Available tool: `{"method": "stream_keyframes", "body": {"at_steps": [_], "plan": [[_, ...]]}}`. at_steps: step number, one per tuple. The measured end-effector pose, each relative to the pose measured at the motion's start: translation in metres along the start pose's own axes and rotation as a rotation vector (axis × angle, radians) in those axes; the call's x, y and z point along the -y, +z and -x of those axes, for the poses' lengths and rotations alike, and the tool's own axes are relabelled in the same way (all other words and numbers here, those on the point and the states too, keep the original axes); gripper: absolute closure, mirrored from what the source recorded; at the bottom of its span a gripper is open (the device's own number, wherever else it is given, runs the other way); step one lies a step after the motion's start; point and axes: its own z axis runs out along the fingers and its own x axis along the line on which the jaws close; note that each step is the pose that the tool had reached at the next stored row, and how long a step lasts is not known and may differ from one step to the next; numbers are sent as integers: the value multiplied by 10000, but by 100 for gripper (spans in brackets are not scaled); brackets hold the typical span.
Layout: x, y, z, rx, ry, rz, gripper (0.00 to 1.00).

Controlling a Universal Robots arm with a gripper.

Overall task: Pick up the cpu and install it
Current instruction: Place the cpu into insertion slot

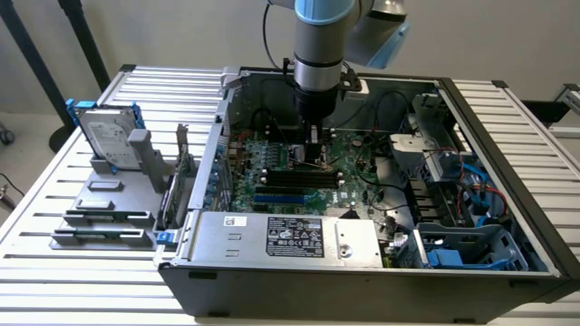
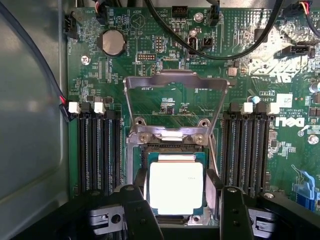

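- Fingers [image 2: 136, 206]: two black fingers, closed in on the cpu [image 2: 176, 189], a small flat square chip with a dull silver metal top and a thin green rim. One finger sits on each of two opposite edges. I see no gap between pad and chip, so I log it as gripped.
- Landmark: the hinged silver metal retention frame [image 2: 175, 80], swung open and standing up off the green motherboard [image 2: 125, 75].
- Cpu position: just beside the frame's hinged end, on the side away from its free end, square to the socket opening there. I cannot tell whether it is seated or a touch above the socket.
- Black memory slots [image 2: 97, 150] flank the frame on both sides, apart from my fingers.
- Exterior view: my arm reaches straight down into the open grey computer case [image 1: 494, 142] on the slatted metal worktop [image 1: 37, 224].
- Handling, my judgement: light, thin and stiff. The metal lid is smooth and likely slippery. The underside contacts and socket pins are fragile.
- Hold, my judgement: opposite edges only, modest squeeze, chip kept level. Tilt or sideways drag risks bent pins.
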Motion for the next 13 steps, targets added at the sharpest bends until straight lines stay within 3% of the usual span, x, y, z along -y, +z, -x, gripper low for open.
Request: {"method": "stream_keyframes", "body": {"at_steps": [6,13], "plan": [[-2,8,-30,7,1,-85,45],[-25,41,-38,20,6,-111,45]]}}
